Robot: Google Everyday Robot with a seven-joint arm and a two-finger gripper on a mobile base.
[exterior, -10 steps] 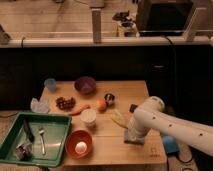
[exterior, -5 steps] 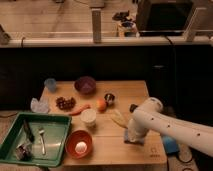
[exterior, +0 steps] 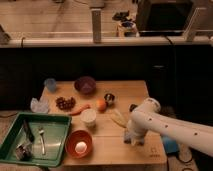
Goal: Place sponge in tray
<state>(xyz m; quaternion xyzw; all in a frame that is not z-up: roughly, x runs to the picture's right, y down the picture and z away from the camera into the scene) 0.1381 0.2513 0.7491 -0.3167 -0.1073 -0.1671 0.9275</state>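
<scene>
Hardly anything is changing since the earlier frames: the white arm (exterior: 170, 128) is staying bent over the right front of the bench (exterior: 125, 93), its gripper (exterior: 134, 138) shifting only a touch. Going from the left, the green tray (exterior: 35, 117) is sitting at the bench's front left corner, holding a fork (exterior: 42, 140) and some darker utensils, with bare floor showing toward its right wall. Just beside it an orange bowl (exterior: 80, 136) is holding a white egg-like thing, and a white cup (exterior: 88, 118) and a banana (exterior: 119, 119) are lying between the bowl and the arm. At the right, the gripper is hanging low over a pale blue-grey patch that is probably the sponge (exterior: 128, 141), well apart from the tray; I cannot tell whether the jaws are spread or pinching it. Doing this step well is calling for a firm pinch across the soft sponge, a lift clearing the bowl and cup, and a release over the tray's bare part.
</scene>
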